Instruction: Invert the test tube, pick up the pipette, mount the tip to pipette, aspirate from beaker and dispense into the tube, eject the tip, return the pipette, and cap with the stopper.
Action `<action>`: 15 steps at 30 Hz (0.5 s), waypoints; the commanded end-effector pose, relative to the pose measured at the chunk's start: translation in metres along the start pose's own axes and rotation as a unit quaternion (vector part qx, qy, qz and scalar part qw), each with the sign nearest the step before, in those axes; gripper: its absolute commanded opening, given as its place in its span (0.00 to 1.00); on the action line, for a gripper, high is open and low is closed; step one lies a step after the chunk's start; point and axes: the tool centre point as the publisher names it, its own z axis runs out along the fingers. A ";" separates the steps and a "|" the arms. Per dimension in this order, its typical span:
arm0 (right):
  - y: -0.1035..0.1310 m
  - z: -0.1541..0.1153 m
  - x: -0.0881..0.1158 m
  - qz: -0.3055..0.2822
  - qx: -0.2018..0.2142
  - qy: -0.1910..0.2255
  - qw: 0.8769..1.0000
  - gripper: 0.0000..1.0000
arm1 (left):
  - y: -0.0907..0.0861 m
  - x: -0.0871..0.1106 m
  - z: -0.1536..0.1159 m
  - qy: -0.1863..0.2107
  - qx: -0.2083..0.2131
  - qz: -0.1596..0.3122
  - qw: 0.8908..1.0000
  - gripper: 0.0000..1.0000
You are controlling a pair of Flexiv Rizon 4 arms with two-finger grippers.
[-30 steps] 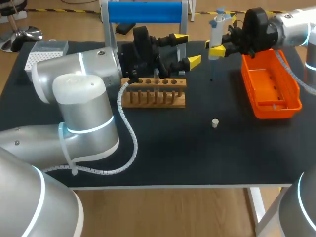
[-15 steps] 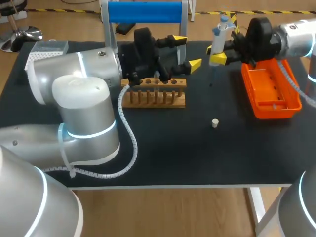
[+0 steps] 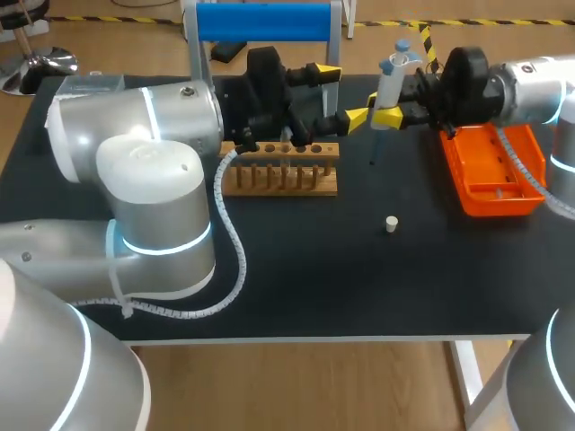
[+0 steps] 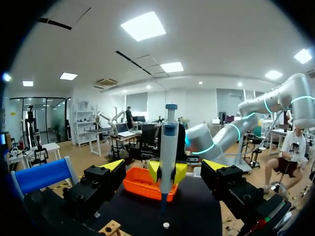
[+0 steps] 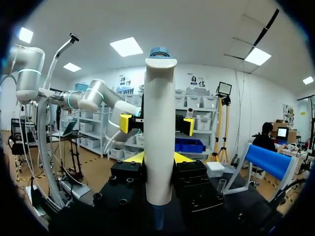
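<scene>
Fingers [image 5: 134,158] of the right claw [image 5: 158,158], yellow at the tips, press from both sides on the smooth, pale-grey barrel of the pipette [image 5: 158,123] and clamp it roughly upright above the table [image 3: 296,269]. A blue plunger button caps the barrel, and a thin shaft tapers down from its lower end. Facing it, at nine o'clock in the head view, the left claw [image 3: 342,93] hangs with its blocky black fingers spread wide and nothing between them. The pipette stands just beyond its tips. At seven o'clock from that claw lies a wooden rack [image 3: 280,171], a pale block drilled with a row of round holes above a row of pegs. At four o'clock from the right claw sits a bright orange plastic basket [image 3: 503,206], oblong with a raised rim. A small white stopper [image 3: 392,224], stubby and round, rests alone on the matte black table at six o'clock from the pipette, well apart from both rack and basket.
</scene>
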 end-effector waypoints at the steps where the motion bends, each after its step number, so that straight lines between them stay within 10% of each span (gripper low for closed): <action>1: -0.002 0.006 -0.002 0.000 -0.004 -0.001 1.000 0.00 | -0.001 0.000 0.001 0.001 -0.003 0.000 1.000 1.00; 15: 0.001 0.034 -0.005 -0.006 -0.021 0.016 1.000 0.00 | -0.001 0.000 0.001 0.001 -0.003 0.000 1.000 1.00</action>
